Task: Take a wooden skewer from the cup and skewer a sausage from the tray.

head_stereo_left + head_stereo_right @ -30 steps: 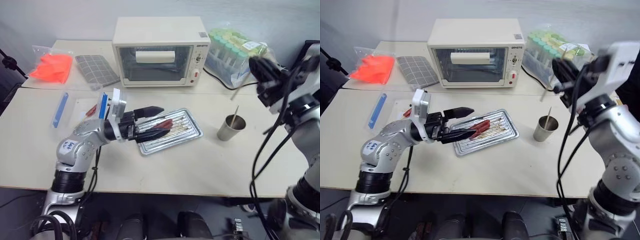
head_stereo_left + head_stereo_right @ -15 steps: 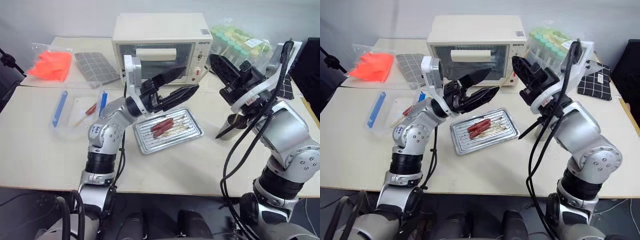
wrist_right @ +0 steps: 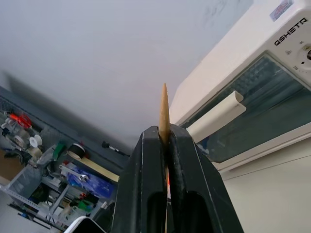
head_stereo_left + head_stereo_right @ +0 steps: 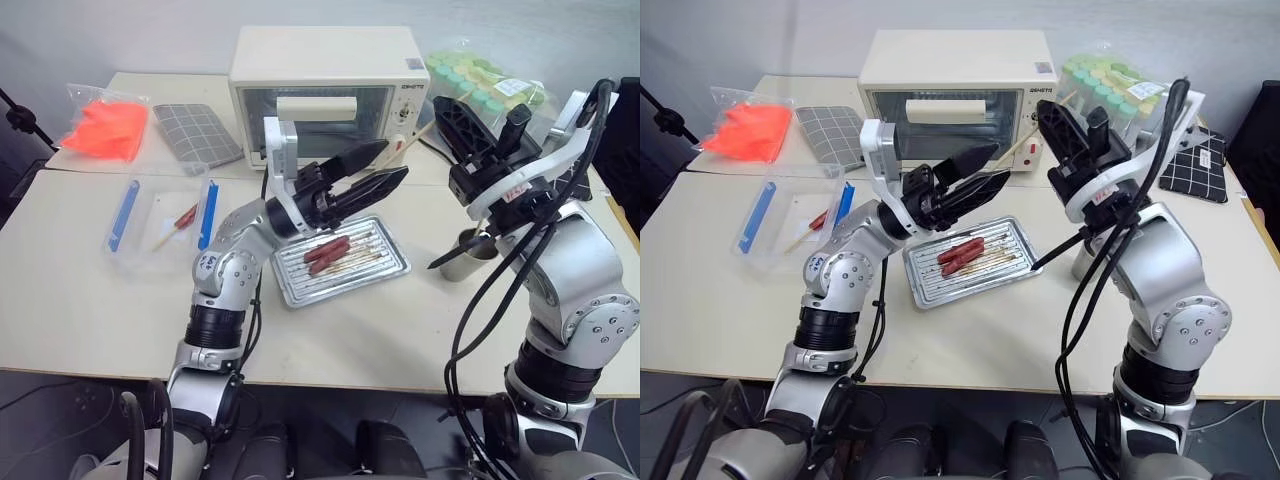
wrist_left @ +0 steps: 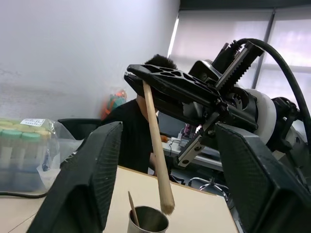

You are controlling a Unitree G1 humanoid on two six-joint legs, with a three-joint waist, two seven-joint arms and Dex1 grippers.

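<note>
- Since a second ago both arms have come inward: the left gripper [image 4: 375, 172] has lifted off the tray [image 4: 390, 268] to the frame's centre, and the right gripper [image 4: 1055, 108] has swung in from the right edge to face it.
- Pinched between the right jaws, which are pressed together on it, is the wooden skewer [image 4: 1017, 144], slanting down-left toward the oven [image 4: 330, 60] door in the upper middle of the frame; its pointed end pokes past the fingertips in the right wrist view.
- I'd judge it featherlight, stiff along its length yet easy to snap or twist in a loose pinch, so a hold near mid-shaft suits.
- Left jaws stand spread, empty, either side of the stick's blunt end in the left wrist view.
- Sausages [image 4: 325, 250], small, rounded and probably slick, lie in the tray at mid-frame; one would need holding by its middle.
- On the desk at right sits the cup [image 4: 468, 252], another stick inside.
</note>
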